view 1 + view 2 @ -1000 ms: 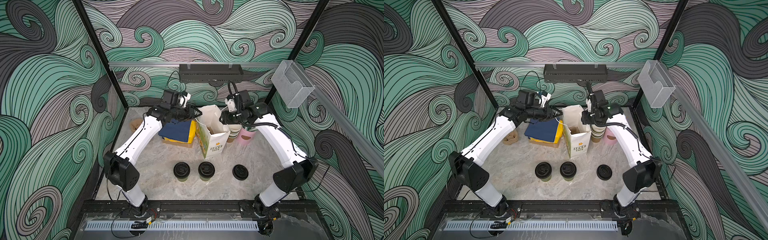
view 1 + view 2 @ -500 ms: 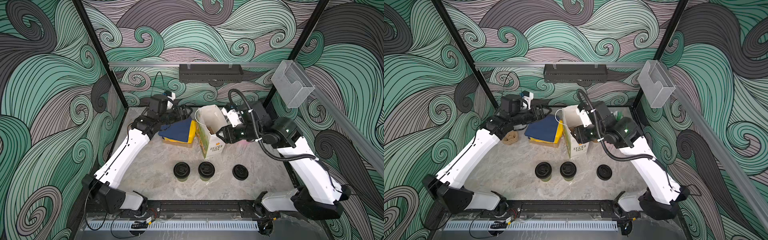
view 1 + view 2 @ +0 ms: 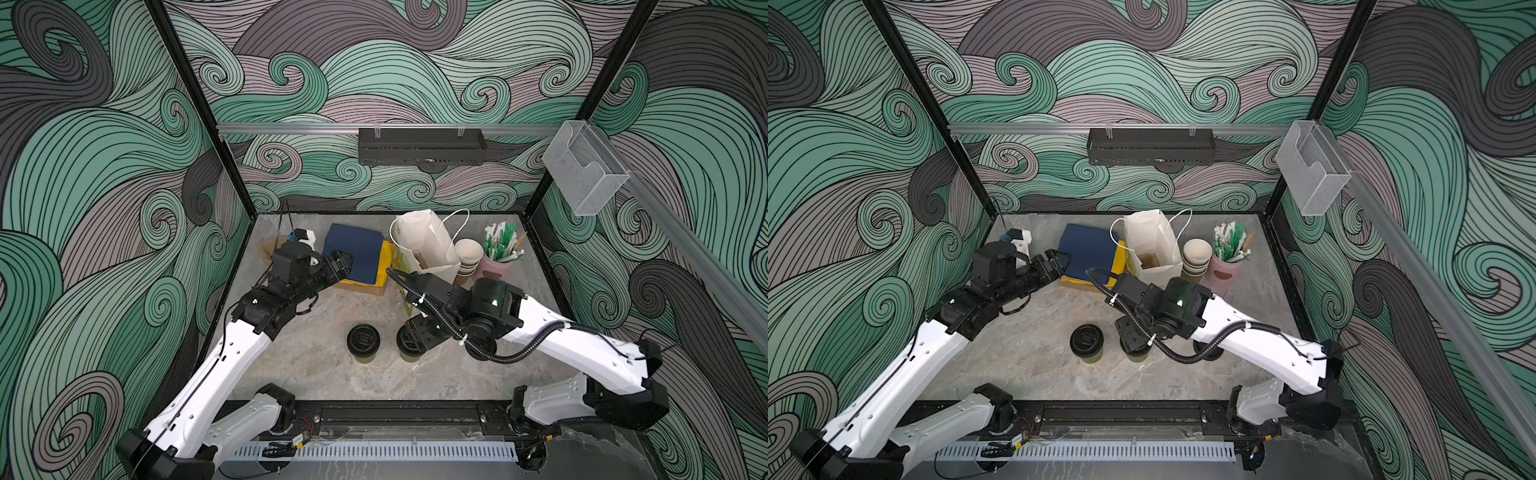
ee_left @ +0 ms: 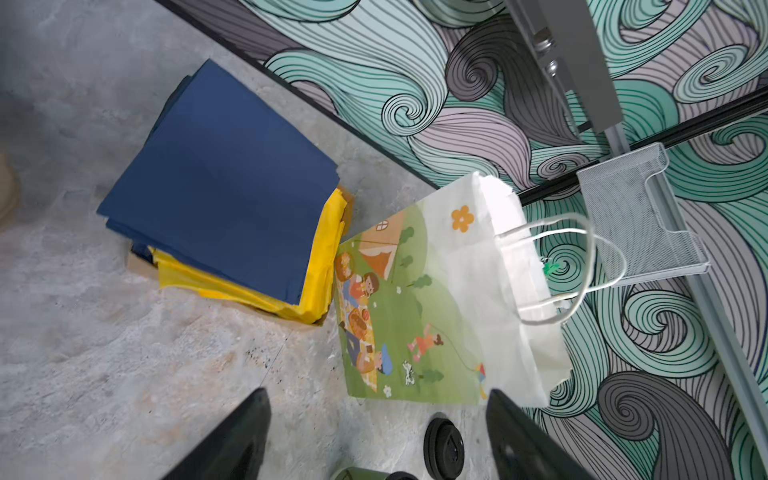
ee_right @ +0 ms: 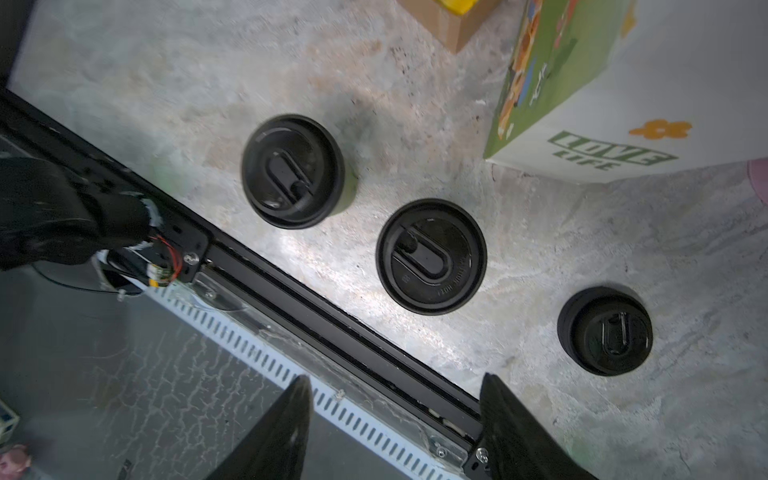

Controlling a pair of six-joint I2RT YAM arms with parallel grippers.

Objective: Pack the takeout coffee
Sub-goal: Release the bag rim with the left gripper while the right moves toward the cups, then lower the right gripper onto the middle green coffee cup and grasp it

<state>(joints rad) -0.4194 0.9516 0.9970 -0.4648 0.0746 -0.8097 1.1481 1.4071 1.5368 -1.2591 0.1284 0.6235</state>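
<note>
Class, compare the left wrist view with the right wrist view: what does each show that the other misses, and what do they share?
Left wrist only: the navy sheets, the bag's top edge and the mesh holder. Right wrist only: both coffee cups whole from above, and the black front rail. Shared: the paper bag, the yellow sheets, the marble tabletop.

Table (image 3: 316, 374), contents by position.
- Near centre: left lidded cup (image 3: 363, 340) and right lidded cup (image 5: 431, 256), side by side, apart.
- Right of both, same row: loose lid (image 5: 604, 331).
- Far centre: paper bag (image 3: 428, 245), behind the cups.
- Just left of bag: folded-sheet stack (image 3: 357, 257) on a box (image 5: 453, 25).
- Just right of bag: lidless cup stack (image 3: 468, 251), then straw holder (image 3: 496, 266).
</note>
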